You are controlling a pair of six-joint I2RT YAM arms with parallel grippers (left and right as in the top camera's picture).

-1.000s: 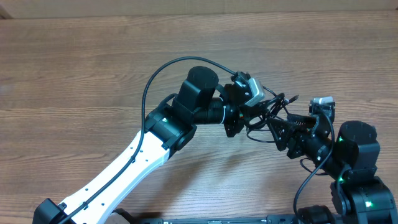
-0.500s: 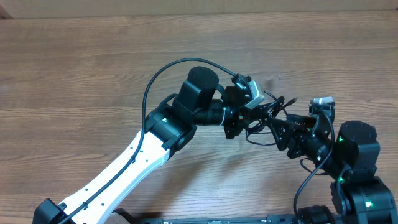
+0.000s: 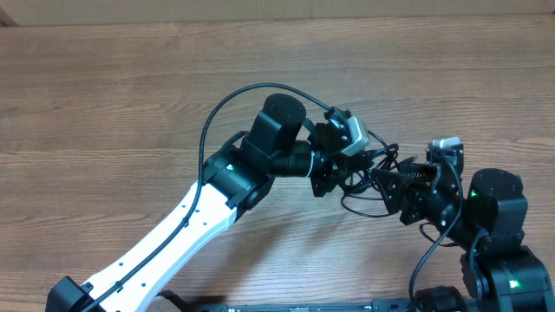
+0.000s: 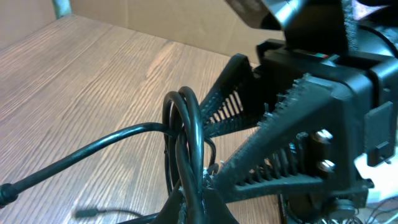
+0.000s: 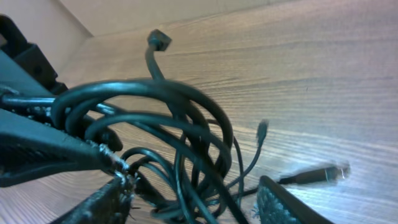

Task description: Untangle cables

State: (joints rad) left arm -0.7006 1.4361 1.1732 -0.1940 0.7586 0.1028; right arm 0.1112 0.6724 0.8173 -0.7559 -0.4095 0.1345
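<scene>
The cables [image 3: 364,180] are a tangle of thin black cords held above the table between my two grippers. My left gripper [image 3: 349,170] is shut on a few looped strands [image 4: 186,143], which run up from its jaws [image 4: 194,202]. My right gripper [image 3: 388,185] is open, and the coil [image 5: 168,124] hangs between its two fingers [image 5: 196,208]. In the right wrist view a dark plug end [image 5: 158,40] sticks up at the top, and another plug [image 5: 317,175] hangs blurred in the air. The two grippers' fingertips are almost touching.
The wooden table [image 3: 130,95] stretches out to the left and back of the arms. The left arm's own thick black cable [image 3: 217,108] arcs over its white link. The right arm's base [image 3: 499,260] sits at the front right.
The left gripper has barely moved. The right gripper has stayed in place, and a loop now hangs lower between them.
</scene>
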